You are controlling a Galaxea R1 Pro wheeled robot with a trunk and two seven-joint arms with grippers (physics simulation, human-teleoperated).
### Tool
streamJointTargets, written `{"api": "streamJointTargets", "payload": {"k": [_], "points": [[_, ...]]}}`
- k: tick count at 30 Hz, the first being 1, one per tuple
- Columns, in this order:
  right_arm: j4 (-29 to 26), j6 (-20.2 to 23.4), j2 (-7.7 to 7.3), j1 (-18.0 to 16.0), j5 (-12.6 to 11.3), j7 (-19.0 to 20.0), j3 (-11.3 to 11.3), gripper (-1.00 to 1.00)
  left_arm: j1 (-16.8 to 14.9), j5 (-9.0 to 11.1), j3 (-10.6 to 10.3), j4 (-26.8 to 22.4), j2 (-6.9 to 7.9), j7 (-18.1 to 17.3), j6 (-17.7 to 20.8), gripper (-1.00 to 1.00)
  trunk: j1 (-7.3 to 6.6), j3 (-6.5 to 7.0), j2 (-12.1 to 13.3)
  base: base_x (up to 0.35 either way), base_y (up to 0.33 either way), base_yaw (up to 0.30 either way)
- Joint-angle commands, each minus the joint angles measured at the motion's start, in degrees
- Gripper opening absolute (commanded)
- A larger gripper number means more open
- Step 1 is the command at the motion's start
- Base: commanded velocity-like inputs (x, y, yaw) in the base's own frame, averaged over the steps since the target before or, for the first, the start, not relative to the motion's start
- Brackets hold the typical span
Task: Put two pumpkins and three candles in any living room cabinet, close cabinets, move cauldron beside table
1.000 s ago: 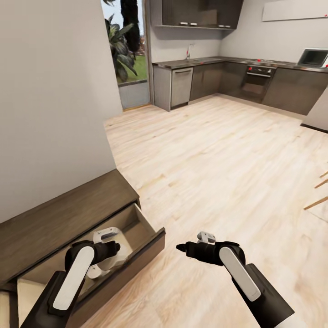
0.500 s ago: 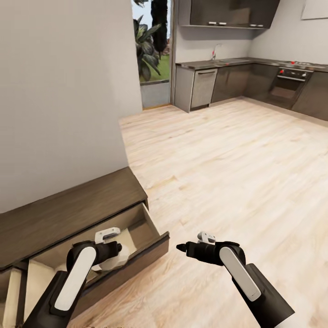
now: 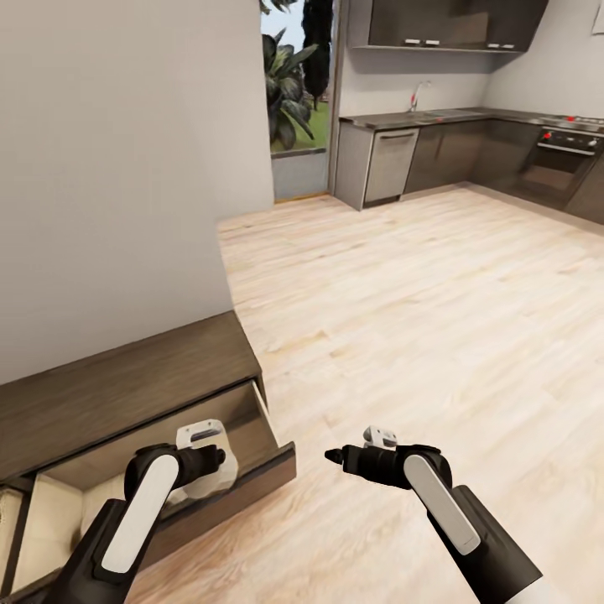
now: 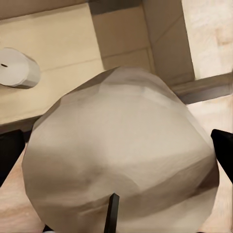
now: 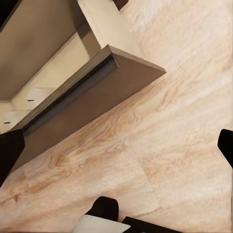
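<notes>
Candle in left hand above open cabinet drawer, another candle inside.

Head high; left wrist over drawer (close)

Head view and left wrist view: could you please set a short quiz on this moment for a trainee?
1. True or false: the drawer of the cabinet is shut.
2. What does the left gripper hold? A: a pumpkin. B: a candle. C: nothing.
3. In the left wrist view, what already lies inside the drawer?

Key
1. False: it stands pulled out.
2. B: the fingers close on its sides.
3. A second candle, standing upright.
</notes>
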Motion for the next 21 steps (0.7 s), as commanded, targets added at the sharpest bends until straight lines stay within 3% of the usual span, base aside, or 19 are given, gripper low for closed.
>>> {"api": "streamJointTargets", "payload": {"k": [1,16,21], "points": [[-0.09,0.0,-0.06,-0.01,-0.58,-0.58,0.11,1.0,-0.05,0.55,-0.12,-0.05,0.05,0.6,0.08,-1.0,0.02,-0.04,-0.02,0.18,-0.283,0.282],[-0.3,0.07,-0.09,-0.03,-0.55,-0.58,0.11,1.0,-0.06,0.54,-0.16,-0.08,0.04,0.6,0.07,-1.0,0.02,-0.04,-0.02,0.154,-0.221,0.29],[-0.35,0.08,-0.13,-0.02,-0.55,-0.58,0.11,1.0,-0.05,0.43,-0.13,-0.06,0.08,0.61,0.07,-1.0,0.02,-0.04,-0.02,0.259,-0.085,0.291]]}}
